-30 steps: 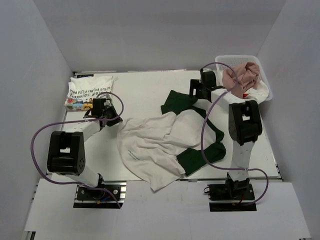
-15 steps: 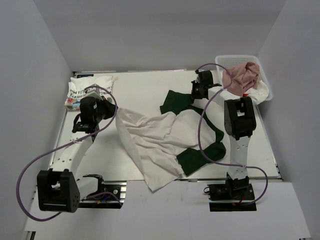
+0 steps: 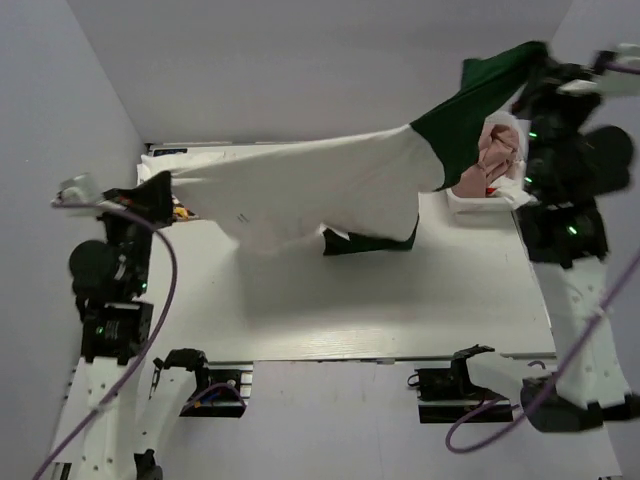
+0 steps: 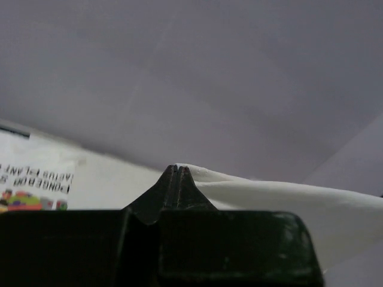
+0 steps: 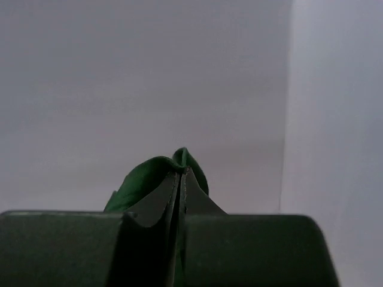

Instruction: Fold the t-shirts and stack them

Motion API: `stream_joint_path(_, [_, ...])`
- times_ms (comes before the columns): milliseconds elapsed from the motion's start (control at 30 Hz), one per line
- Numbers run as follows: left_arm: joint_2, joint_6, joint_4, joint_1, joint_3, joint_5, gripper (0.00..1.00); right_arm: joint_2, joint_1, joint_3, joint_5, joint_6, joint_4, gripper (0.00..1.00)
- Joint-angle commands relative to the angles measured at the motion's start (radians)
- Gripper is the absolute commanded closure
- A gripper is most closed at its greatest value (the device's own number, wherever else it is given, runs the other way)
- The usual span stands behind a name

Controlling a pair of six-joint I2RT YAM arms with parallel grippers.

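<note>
We just lifted the green-sleeved shirt [image 3: 310,190] high off the table [image 3: 400,300], left gripper [image 4: 178,171] pinching its white edge, right gripper [image 5: 181,171] pinching a green sleeve [image 3: 470,110], so now we can fold it.

- Seen from above, the white shirt with green sleeves [image 3: 320,185] hangs stretched and covers nearly all of the lettered shirt [image 4: 30,179]. The left wrist view shows its print blurred and cut by the left edge.
- The basket [image 3: 468,200] shows only a strip of rim under the pink shirt [image 3: 492,158].
- Past the right gripper [image 5: 181,173], just a green fold peeks out.
- The left arm [image 3: 110,290] runs off the bottom edge.
</note>
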Motion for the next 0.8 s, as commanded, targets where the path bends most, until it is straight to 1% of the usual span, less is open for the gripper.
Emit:
stream_joint_path(0, [-0.09, -0.001, -0.118, 0.003, 0.123, -0.167, 1.0, -0.073, -0.002, 0.038, 0.09, -0.115, 0.085, 1.0])
stream_joint_path(33, [-0.104, -0.001, -0.13, 0.003, 0.146, -0.176, 1.0, -0.132, -0.002, 0.05, 0.072, -0.121, 0.089, 1.0])
stream_joint_path(133, [-0.136, 0.018, -0.156, 0.003, 0.247, -0.176, 1.0, -0.2, -0.002, 0.137, 0.019, -0.144, 0.064, 1.0])
stream_joint_path(167, [-0.15, 0.029, -0.171, 0.003, 0.303, -0.162, 1.0, -0.219, -0.002, 0.16, -0.005, -0.149, 0.056, 1.0])
stream_joint_path(200, [-0.15, 0.029, -0.188, 0.012, 0.333, -0.162, 1.0, -0.222, -0.001, 0.233, -0.02, -0.155, 0.028, 1.0])
stream_joint_path(267, [-0.159, 0.051, -0.202, 0.012, 0.418, -0.162, 1.0, -0.24, -0.001, 0.303, -0.068, -0.166, 0.011, 1.0])
stream_joint_path(333, [-0.159, 0.07, -0.216, 0.012, 0.501, -0.162, 1.0, -0.26, -0.004, 0.343, -0.102, -0.181, 0.011, 1.0])
stream_joint_path(433, [-0.136, 0.081, -0.243, 0.012, 0.603, -0.162, 1.0, -0.268, -0.002, 0.395, -0.111, -0.198, 0.02, 1.0])
stream_joint_path(533, [-0.074, 0.094, -0.244, 0.012, 0.66, -0.162, 1.0, -0.256, -0.004, 0.406, -0.111, -0.216, 0.053, 1.0])
stream_joint_path(600, [-0.032, 0.103, -0.244, 0.012, 0.669, -0.162, 1.0, -0.225, 0.001, 0.404, -0.091, -0.236, 0.08, 1.0])
stream_joint_path(633, [0.015, 0.103, -0.233, 0.012, 0.669, -0.162, 1.0, -0.216, 0.001, 0.385, -0.079, -0.241, 0.097, 1.0])
stream_joint_path(667, [0.041, 0.103, -0.215, 0.012, 0.66, -0.133, 1.0, -0.205, 0.001, 0.372, -0.056, -0.259, 0.117, 1.0])
stream_joint_path(733, [0.094, 0.103, -0.178, 0.012, 0.617, -0.112, 1.0, -0.159, 0.001, 0.293, -0.039, -0.271, 0.145, 1.0])
stream_joint_path(767, [0.144, 0.103, -0.158, 0.012, 0.594, -0.099, 1.0, -0.144, -0.001, 0.248, -0.025, -0.282, 0.152, 1.0])
